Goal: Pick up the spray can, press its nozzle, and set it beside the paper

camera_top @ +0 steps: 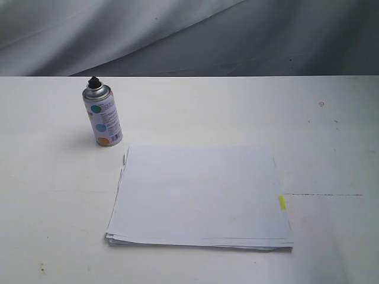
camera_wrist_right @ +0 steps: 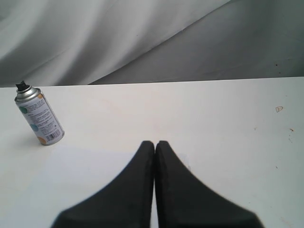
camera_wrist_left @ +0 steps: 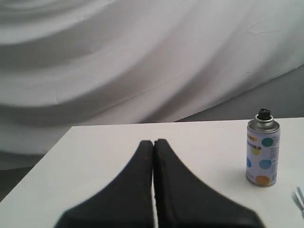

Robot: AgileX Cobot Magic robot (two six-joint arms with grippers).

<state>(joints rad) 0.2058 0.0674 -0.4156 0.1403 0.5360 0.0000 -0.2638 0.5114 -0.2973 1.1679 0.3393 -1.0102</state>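
Note:
The spray can stands upright on the white table, just beyond the far left corner of the paper. Its black nozzle tops the silver dome. The paper lies flat mid-table with a yellow tab on its right edge. Neither gripper shows in the exterior view. My left gripper is shut and empty, well short of the spray can, whose nozzle is visible. My right gripper is shut and empty, far from the spray can.
A grey draped cloth hangs behind the table's far edge. A thin dark crack runs across the table to the right of the paper. Small specks mark the far right of the table.

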